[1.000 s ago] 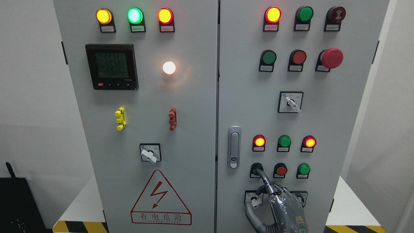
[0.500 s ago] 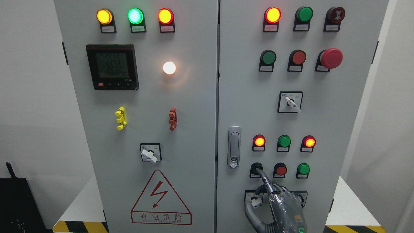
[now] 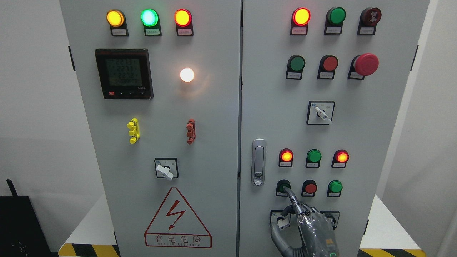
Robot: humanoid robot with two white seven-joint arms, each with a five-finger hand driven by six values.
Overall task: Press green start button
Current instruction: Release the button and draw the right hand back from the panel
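Note:
The dark green button point(image 3: 282, 185) sits at the left end of the lowest button row on the cabinet's right door point(image 3: 271, 117). My right hand point(image 3: 310, 225) rises from the bottom edge below it, grey and glossy. Its index finger point(image 3: 291, 197) points up and left, with the tip resting on the button's lower edge. The other fingers are curled and the thumb point(image 3: 276, 233) hangs at the left; the hand holds nothing. The hand hides part of the rotary switches beneath the row. My left arm does not show.
To the right of the touched button are a red button point(image 3: 310, 187) and a brighter green one point(image 3: 335, 186). Above them glow two red lamps point(image 3: 314, 156), with an unlit green one between them. A door handle point(image 3: 258, 162) stands to the left, and a red mushroom stop point(image 3: 366, 64) higher up.

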